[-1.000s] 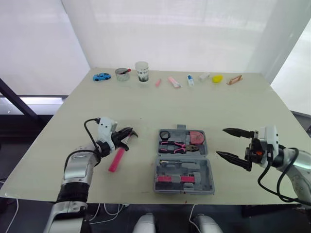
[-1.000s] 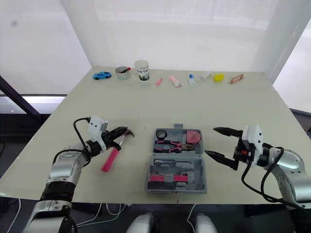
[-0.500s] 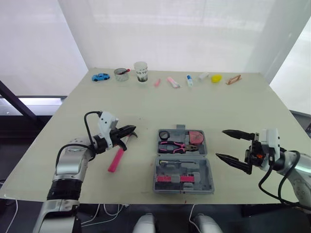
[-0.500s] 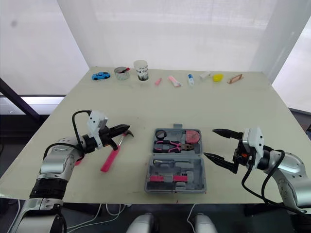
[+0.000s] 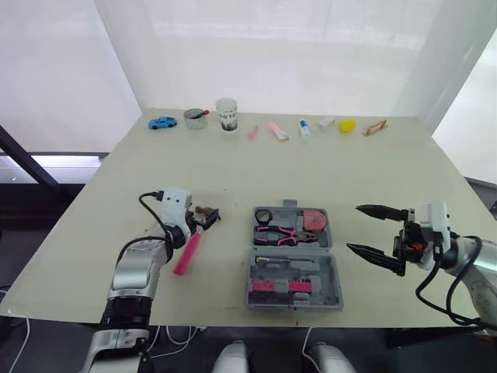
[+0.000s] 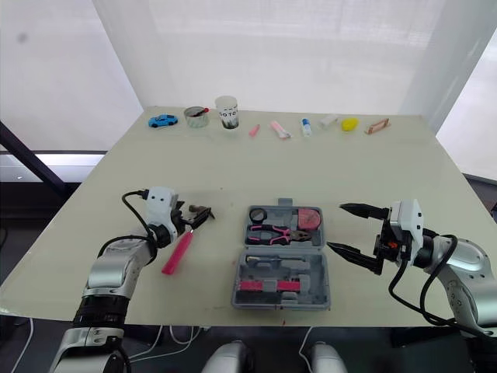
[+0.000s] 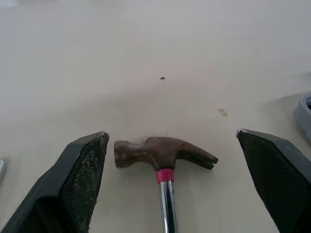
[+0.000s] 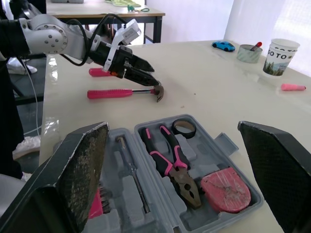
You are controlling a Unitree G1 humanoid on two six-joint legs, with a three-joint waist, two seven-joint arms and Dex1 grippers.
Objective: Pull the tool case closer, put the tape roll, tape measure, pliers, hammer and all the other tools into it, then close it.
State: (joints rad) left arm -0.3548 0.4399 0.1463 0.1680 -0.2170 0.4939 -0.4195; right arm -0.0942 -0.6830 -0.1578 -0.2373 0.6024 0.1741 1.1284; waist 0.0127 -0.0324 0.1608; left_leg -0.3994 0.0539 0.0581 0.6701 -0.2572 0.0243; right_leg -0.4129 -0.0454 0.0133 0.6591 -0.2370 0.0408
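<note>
The grey tool case (image 5: pixel 293 260) lies open at the table's near middle. Its far half holds a black tape roll (image 5: pixel 262 216), pink-handled pliers (image 5: pixel 283 235) and a red tape measure (image 5: pixel 314 221). To its left the hammer (image 5: pixel 187 252) lies flat on the table, pink handle toward me, its brown head (image 7: pixel 163 153) pointing away. My left gripper (image 7: pixel 172 134) is open, one finger on each side of the hammer head, not gripping it. My right gripper (image 5: pixel 353 228) stands open just right of the case, holding nothing.
Along the far edge stand a blue toy car (image 5: pixel 161 123), a small bowl (image 5: pixel 196 118), a paper cup (image 5: pixel 226 114), pink items and a yellow object (image 5: pixel 347 125). Another pink handle (image 8: pixel 99 72) lies beyond the hammer, by my left arm.
My left gripper has gone from shut to open and has come down around the hammer head. The hammer, the case and my right gripper have not moved.
</note>
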